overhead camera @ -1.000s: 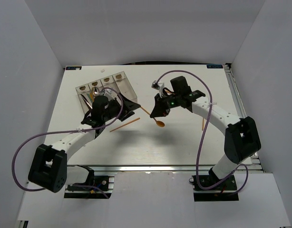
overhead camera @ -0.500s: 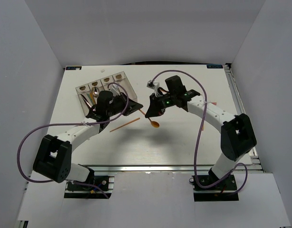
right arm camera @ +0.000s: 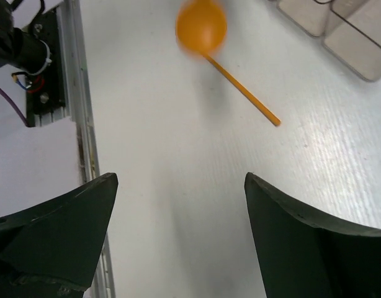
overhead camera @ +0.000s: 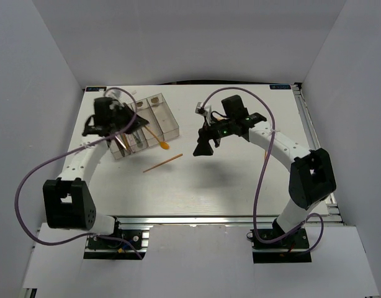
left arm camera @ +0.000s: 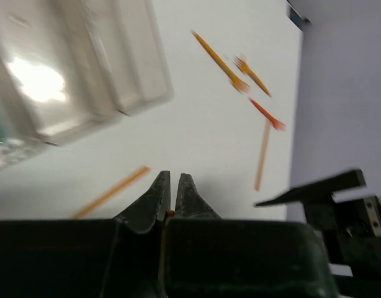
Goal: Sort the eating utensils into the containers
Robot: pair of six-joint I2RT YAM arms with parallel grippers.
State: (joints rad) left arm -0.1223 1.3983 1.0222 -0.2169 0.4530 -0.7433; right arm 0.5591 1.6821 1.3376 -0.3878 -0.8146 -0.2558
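Seen from the top camera, the left fingers (overhead camera: 133,121) hover over the containers (overhead camera: 167,118), clamped on the handle end of the orange spoon (overhead camera: 157,140). The spoon's long axis slants down to the right, and its round bowl hangs just past the row's near edge, so it probably needs drawing back over a bin before release. The right fingers (overhead camera: 200,148) stand well apart over the white tabletop (overhead camera: 228,186). The bins are narrow, clear and glossy, and the spoon is smooth and thin-stemmed. In the left wrist view the fingers (left arm camera: 152,200) press together on an orange speck, with a thin stick (left arm camera: 110,193) on the tabletop beyond and forks (left arm camera: 224,63) farther off. In the right wrist view the fingers (right arm camera: 63,217) gape wide and empty, with the blurred orange spoon (right arm camera: 201,26) ahead.
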